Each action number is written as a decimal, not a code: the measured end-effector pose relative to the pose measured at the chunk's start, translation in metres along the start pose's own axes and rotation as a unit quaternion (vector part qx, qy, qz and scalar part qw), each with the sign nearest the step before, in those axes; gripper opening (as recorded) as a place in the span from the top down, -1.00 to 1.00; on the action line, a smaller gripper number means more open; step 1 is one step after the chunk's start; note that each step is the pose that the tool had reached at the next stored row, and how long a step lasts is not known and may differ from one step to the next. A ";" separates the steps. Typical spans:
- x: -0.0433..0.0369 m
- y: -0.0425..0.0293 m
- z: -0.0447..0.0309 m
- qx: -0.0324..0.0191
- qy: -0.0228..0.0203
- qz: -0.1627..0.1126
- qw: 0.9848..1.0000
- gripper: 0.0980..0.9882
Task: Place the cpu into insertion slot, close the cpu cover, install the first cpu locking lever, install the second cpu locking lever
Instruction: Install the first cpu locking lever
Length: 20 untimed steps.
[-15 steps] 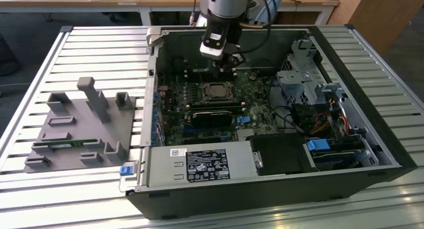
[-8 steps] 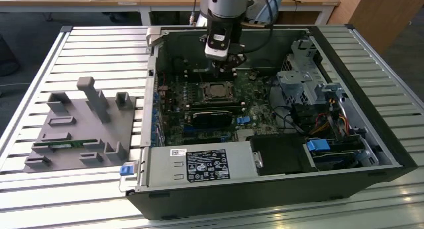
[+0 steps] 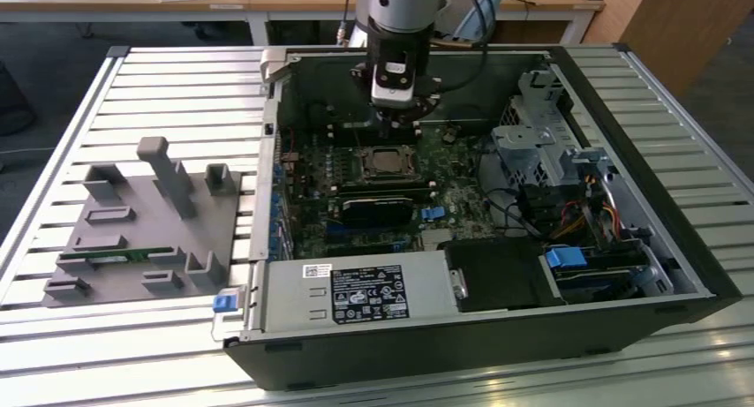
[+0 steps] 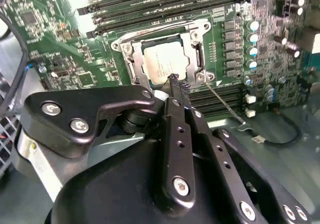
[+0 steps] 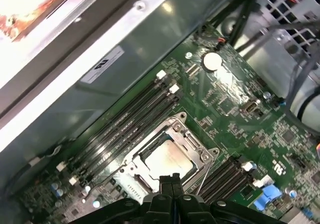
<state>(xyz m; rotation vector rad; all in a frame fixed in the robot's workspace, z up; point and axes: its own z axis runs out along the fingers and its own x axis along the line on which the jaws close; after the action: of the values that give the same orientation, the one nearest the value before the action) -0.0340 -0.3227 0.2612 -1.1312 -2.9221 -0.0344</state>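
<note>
Exterior view: even, diffuse room light; computer case [image 3: 471, 350] interior shaded.
First wrist view: overexposed glare across the case's metal wall; cpu [image 5: 167, 159] washed pale.
Second wrist view: gripper [image 4: 174, 81] dark, its screws [image 4: 181, 185] glinting.

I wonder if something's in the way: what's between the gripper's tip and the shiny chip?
Just the cpu cover's silvery rim lies between the gripper and the cpu, in both wrist views.
</note>
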 end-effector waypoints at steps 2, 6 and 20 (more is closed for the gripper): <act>0.0000 0.0000 0.0002 0.000 0.000 -0.018 1.000 0.96; 0.0000 0.0000 0.0006 0.001 0.001 -0.054 0.999 0.96; 0.0000 0.0000 0.0012 0.002 0.003 -0.163 0.987 0.96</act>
<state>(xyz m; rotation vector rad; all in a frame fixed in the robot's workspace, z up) -0.0340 -0.3227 0.2600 -0.6391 -3.0640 -0.0319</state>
